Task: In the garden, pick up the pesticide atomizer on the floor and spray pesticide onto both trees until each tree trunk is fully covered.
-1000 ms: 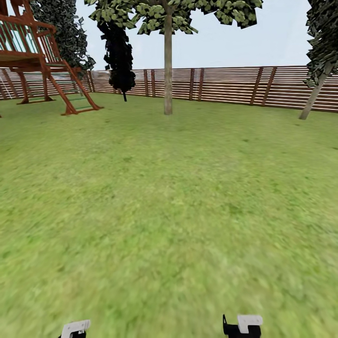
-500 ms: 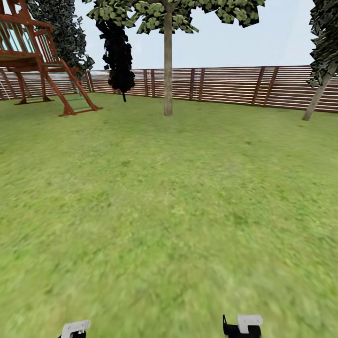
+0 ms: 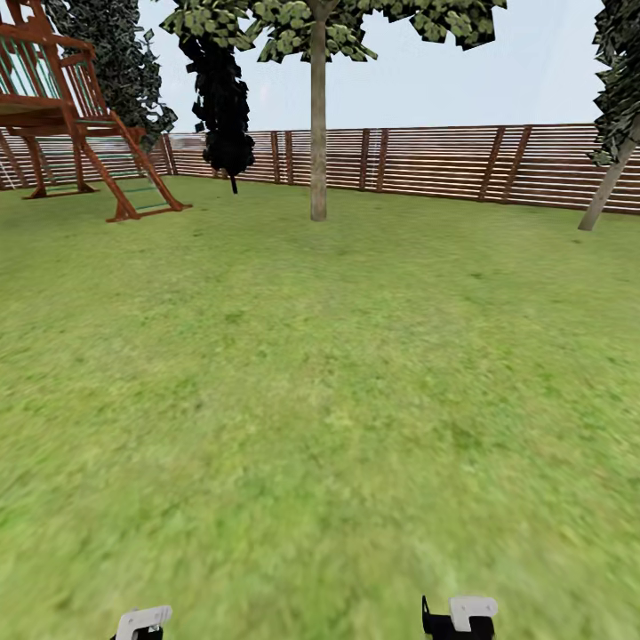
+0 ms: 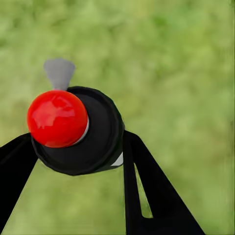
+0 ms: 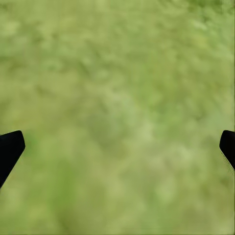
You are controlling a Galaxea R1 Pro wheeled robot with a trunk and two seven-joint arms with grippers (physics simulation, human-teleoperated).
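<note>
My left gripper is shut on the pesticide atomizer, a round black body with a red knob and a small grey nozzle, held over blurry green grass. My right gripper is open, its black fingertips far apart over bare grass. In the head view a tall tree with a straight grey-brown trunk stands ahead across the lawn, in front of the fence. A second tree with a leaning trunk is at the far right. White parts of my left arm and right arm poke in at the bottom edge.
A brown slatted fence rings the back of the garden. A red-brown wooden playset with a ladder stands at the far left. A dark narrow tree is beside it. Open grass lies between me and the trunk.
The whole head view has shifted: the trees and fence are slightly nearer and the playset has slid left, so the camera moved forward. Both arms hold their places in the frame.
</note>
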